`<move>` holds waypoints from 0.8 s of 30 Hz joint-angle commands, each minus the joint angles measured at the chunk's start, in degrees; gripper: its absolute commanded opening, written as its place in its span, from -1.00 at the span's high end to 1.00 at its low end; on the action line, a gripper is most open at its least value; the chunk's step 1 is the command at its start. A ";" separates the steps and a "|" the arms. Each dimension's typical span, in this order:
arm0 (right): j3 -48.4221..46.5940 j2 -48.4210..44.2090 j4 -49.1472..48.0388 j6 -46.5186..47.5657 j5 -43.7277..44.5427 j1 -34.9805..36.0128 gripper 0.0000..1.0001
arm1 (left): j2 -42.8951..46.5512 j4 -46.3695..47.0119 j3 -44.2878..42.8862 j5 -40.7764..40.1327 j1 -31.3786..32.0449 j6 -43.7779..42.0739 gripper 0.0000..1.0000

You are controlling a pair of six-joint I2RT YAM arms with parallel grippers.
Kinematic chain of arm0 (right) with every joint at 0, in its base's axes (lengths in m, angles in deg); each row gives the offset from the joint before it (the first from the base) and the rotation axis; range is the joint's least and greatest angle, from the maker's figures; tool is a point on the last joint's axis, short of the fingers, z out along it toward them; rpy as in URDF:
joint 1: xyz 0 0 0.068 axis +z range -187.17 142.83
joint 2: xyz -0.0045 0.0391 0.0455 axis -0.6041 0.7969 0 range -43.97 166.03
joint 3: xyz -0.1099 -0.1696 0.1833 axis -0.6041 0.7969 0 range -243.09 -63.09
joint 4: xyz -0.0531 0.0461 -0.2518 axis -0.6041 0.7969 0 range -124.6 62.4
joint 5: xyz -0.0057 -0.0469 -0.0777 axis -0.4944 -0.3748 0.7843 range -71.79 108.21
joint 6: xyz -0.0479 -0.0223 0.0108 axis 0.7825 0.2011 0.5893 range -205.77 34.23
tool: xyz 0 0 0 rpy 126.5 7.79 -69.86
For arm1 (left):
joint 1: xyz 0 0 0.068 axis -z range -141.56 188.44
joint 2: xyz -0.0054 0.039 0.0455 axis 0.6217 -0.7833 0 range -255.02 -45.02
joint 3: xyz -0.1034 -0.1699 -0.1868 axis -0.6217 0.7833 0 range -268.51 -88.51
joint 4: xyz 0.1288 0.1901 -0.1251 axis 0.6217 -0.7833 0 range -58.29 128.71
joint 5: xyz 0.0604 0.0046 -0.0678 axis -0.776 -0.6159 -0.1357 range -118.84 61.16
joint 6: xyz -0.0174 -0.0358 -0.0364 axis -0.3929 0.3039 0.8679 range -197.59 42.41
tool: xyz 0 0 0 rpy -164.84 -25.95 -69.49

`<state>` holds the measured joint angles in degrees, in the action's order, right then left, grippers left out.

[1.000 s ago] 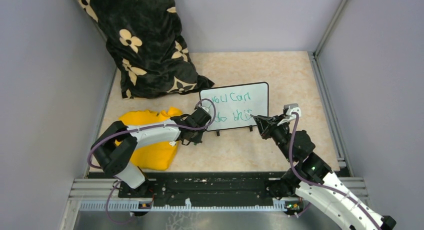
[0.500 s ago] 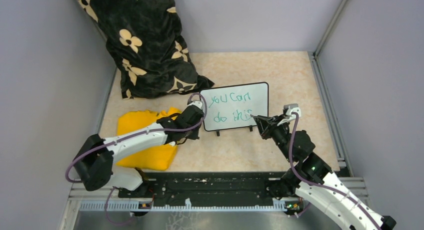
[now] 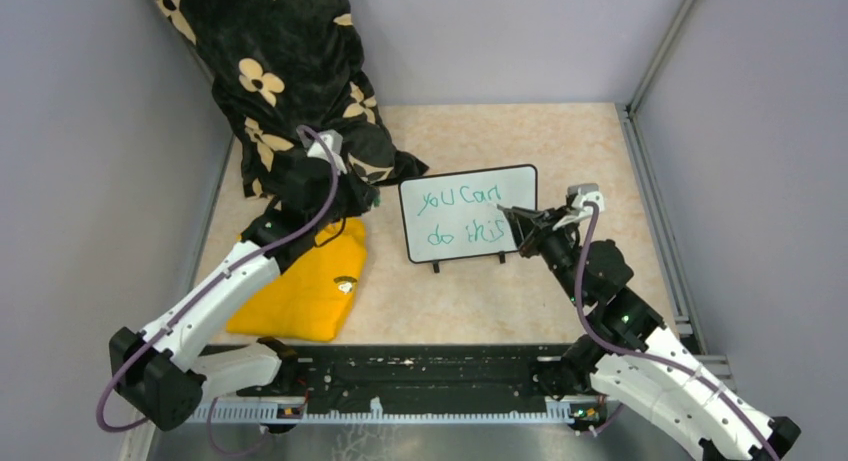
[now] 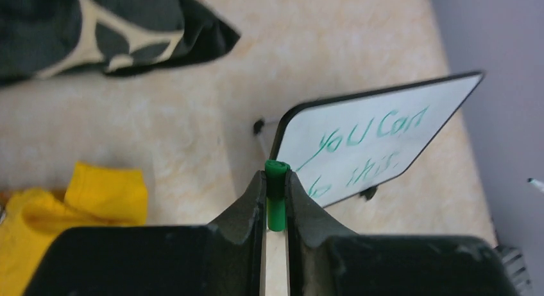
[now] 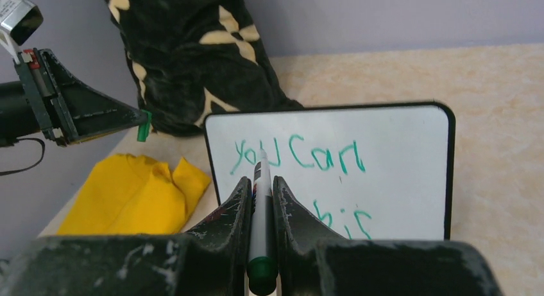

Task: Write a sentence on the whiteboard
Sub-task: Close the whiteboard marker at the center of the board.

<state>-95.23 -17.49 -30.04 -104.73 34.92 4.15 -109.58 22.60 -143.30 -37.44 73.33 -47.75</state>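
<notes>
Top external view is showing you the table (image 3: pixel 600 151) carrying everything. A black flowered cloth (image 3: pixel 290 71) is slumping in its far left corner, and a yellow cloth (image 3: pixel 305 296) is lying by the left edge. The whiteboard (image 3: pixel 470 214) is standing on its feet near the middle, facing the near edge. The sentence (image 3: pixel 462 198) is reading "you can do this" in green. Your right gripper (image 5: pixel 260 183) is clamping a marker (image 5: pixel 260 225) that is pointing at the board; contact is unclear. Your left gripper (image 4: pixel 276 177) is pinching a green cap (image 4: pixel 276 200), hovering left of the board.
</notes>
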 commanded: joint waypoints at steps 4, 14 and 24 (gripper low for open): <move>-11.61 11.36 -16.79 3.02 -1.12 0.71 1.00 | 2.92 17.83 -3.04 14.46 -6.52 10.84 1.00; -10.29 19.74 -49.75 37.70 21.75 27.97 1.00 | 5.40 40.99 4.77 22.62 -11.40 31.45 1.00; -4.42 35.03 -93.74 82.05 29.26 43.07 1.00 | 1.93 54.01 7.58 27.64 -15.39 47.94 1.00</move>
<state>-99.12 12.67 -101.32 -43.71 60.03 45.64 -104.99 67.29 -134.75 -13.72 59.65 -8.51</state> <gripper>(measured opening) 0.119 0.156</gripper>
